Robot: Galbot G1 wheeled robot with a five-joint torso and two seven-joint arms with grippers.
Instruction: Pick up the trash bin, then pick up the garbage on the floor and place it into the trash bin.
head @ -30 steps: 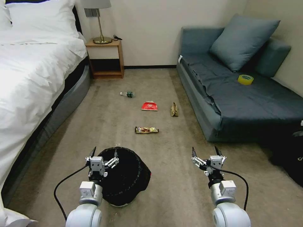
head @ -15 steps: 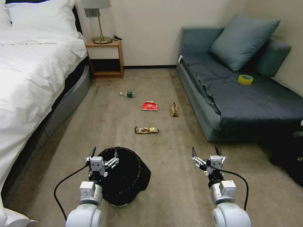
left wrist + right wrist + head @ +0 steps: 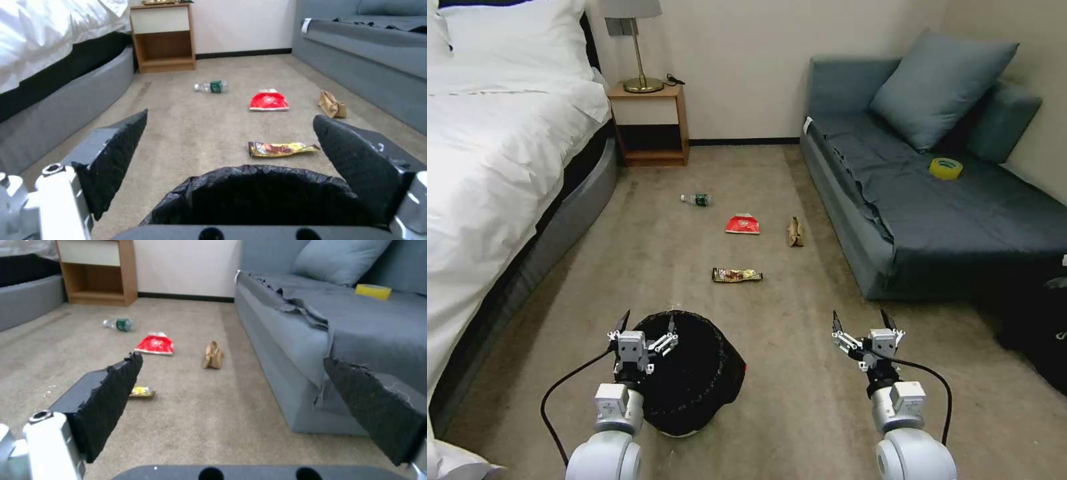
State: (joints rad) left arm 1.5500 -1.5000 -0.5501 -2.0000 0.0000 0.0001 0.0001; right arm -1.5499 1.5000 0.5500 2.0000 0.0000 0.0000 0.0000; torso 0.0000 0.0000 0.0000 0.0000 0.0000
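The trash bin (image 3: 694,373), lined with a crinkly black bag, stands on the carpet close in front of me; its rim (image 3: 262,173) shows in the left wrist view. My left gripper (image 3: 647,325) hangs open over the bin's near-left rim, touching nothing. My right gripper (image 3: 860,323) is open above bare carpet to the bin's right. The garbage lies farther ahead: a clear bottle with green label (image 3: 696,199), a red snack packet (image 3: 743,225), a crumpled tan paper bag (image 3: 795,231) and a dark brown-gold wrapper (image 3: 737,275).
A white bed (image 3: 487,173) runs along the left, a grey sofa (image 3: 934,200) along the right with a yellow tape roll (image 3: 946,168) on it. A wooden nightstand (image 3: 650,123) stands at the far wall. A dark bag (image 3: 1044,333) sits at the right edge.
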